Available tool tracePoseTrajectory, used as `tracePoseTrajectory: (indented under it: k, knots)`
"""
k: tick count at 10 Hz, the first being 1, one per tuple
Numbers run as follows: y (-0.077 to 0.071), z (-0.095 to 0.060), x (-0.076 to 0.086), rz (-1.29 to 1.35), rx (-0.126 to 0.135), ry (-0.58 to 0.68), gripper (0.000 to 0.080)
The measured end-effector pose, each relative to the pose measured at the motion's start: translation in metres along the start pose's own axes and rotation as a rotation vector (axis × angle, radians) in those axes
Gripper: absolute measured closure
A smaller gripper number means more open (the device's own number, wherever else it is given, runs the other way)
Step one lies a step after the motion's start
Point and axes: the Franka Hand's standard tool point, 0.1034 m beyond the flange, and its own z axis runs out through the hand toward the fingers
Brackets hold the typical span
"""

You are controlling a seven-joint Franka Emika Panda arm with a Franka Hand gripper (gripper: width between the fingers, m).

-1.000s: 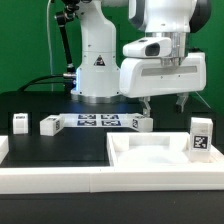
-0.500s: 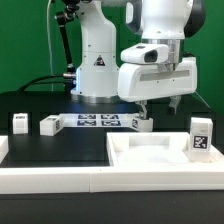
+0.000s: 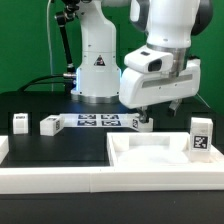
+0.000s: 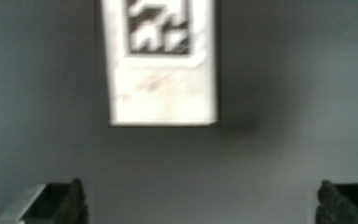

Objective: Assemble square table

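The square table slab (image 3: 160, 156), white with a raised rim, lies at the front on the exterior view's right. One tagged white leg (image 3: 201, 137) stands upright at its right edge. Two legs (image 3: 20, 122) (image 3: 48, 125) sit on the black surface at the left. Another leg (image 3: 140, 123) lies by the marker board. My gripper (image 3: 165, 106) is open and empty, tilted, just above and to the right of that leg. In the wrist view the leg (image 4: 160, 62) lies ahead of the gripper (image 4: 206, 205), with both dark fingertips (image 4: 60, 203) apart and clear of it.
The marker board (image 3: 95, 121) lies flat between the left legs and the leg under the gripper. A long white rail (image 3: 60, 176) borders the front of the black surface. The robot base (image 3: 97, 75) stands behind the board.
The gripper has shifted toward the exterior view's left and tilted over the leg by the marker board. The parts have not moved.
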Motion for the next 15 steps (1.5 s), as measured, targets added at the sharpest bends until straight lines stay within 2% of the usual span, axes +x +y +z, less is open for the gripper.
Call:
tracePoseTrajectory:
  k: [1, 2, 3, 4, 6, 7, 9, 11, 15]
  knots:
    - [0.006, 0.003, -0.008, -0.017, 0.009, -0.09, 0.0151]
    - [0.009, 0.001, -0.012, -0.023, 0.016, -0.164, 0.0151]
    - [0.011, -0.002, -0.012, -0.036, 0.011, -0.197, 0.0151]
    - [0.007, -0.001, -0.017, -0.017, 0.023, -0.285, 0.0151]
    - [0.007, 0.001, -0.015, -0.012, 0.033, -0.387, 0.0151]
    - [0.006, 0.002, -0.02, -0.005, 0.042, -0.453, 0.0151]
    - [0.014, 0.008, -0.024, -0.034, 0.056, -0.544, 0.0151]
    - [0.011, 0.01, -0.03, -0.012, 0.067, -0.689, 0.0151]
    - [0.016, 0.019, -0.033, -0.02, 0.067, -0.888, 0.0151]
